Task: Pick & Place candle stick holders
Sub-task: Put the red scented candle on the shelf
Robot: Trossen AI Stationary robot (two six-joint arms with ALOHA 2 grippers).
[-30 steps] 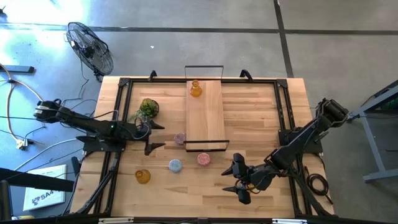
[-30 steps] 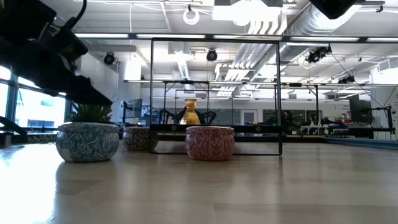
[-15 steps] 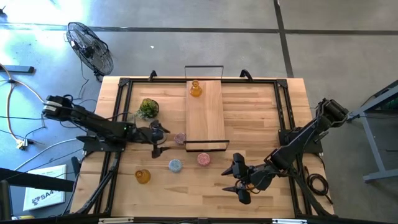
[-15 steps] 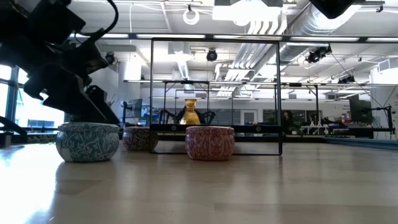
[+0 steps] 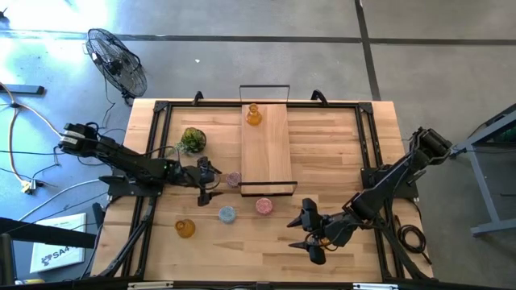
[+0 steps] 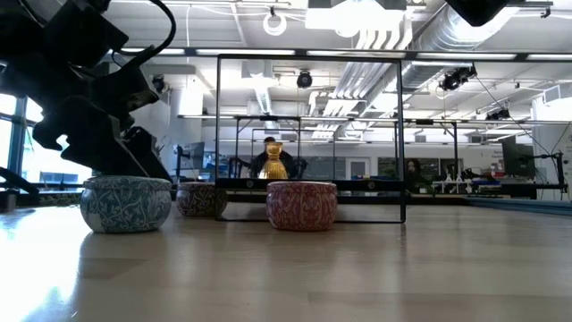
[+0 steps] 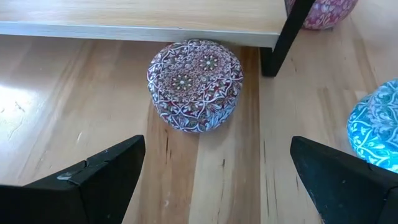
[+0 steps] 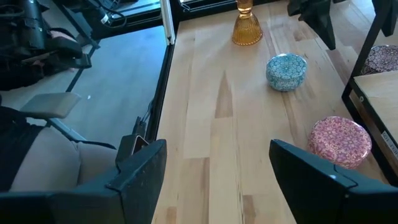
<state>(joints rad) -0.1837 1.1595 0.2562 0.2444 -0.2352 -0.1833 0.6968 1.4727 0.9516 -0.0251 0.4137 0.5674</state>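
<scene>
A pink low round holder point(image 7: 194, 84) sits on the table against the near left corner of the wooden tray point(image 5: 266, 145); it also shows in the high view point(image 5: 233, 179). My left gripper point(image 5: 207, 180) is open just left of it, touching nothing. A second pink holder point(image 5: 264, 206) and a light-blue holder point(image 5: 227, 214) sit nearer the front edge. One amber holder point(image 5: 185, 229) stands at the front left, another point(image 5: 253, 115) on the tray's far end. My right gripper point(image 5: 310, 235) is open and empty at the front right.
A green potted plant point(image 5: 192, 140) stands left of the tray, behind my left arm. The tray has a black wire frame point(image 5: 264, 87) at each end. In the low view a person point(image 6: 270, 143) shows far off in the room.
My left gripper has moved toward the table's right, away from the potted plant and up to the pink holder beside the tray. The holders have stayed where they were.
</scene>
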